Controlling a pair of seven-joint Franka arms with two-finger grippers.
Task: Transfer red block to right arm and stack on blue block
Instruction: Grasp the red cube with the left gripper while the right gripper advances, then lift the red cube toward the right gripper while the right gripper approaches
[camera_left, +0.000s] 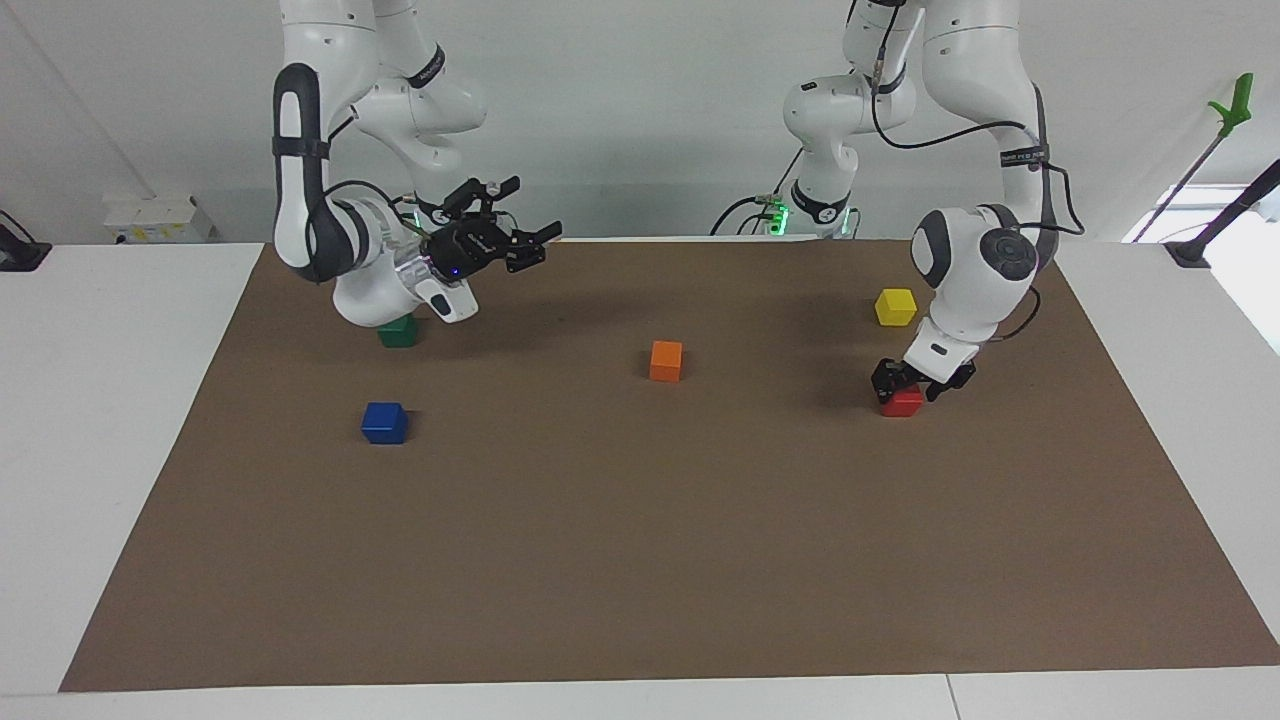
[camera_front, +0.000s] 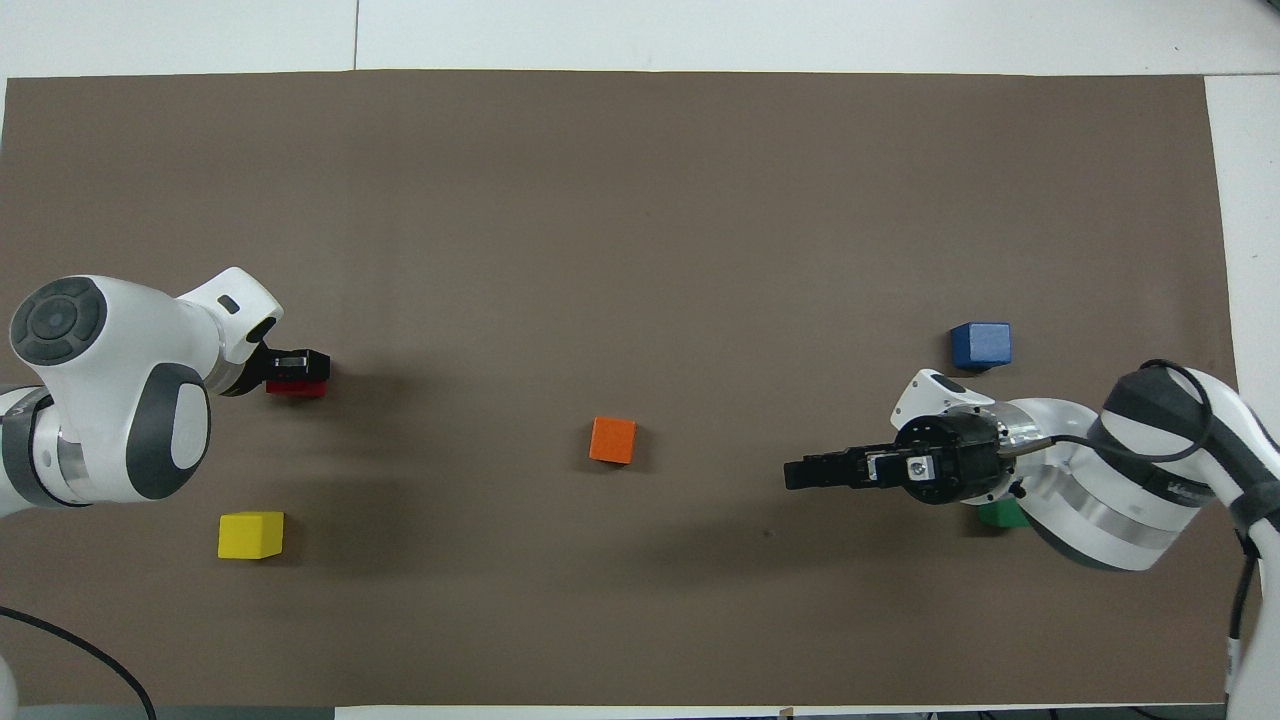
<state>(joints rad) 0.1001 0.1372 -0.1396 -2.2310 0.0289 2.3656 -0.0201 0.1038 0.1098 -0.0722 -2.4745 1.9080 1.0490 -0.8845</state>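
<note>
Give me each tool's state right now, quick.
Left tool: down on the red block, fingers around it; the block sits on the mat.
Right tool: open, empty, raised over the mat near the green block.

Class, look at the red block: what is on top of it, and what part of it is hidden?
The left gripper sits down over the red block, fingers at its sides. Its top face is covered; only its lower front shows on the brown mat.

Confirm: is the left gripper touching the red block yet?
Not yet. In the facing view the left gripper is down on the red block, its fingers flanking the block's top with a gap still showing; the overhead view agrees.
</note>
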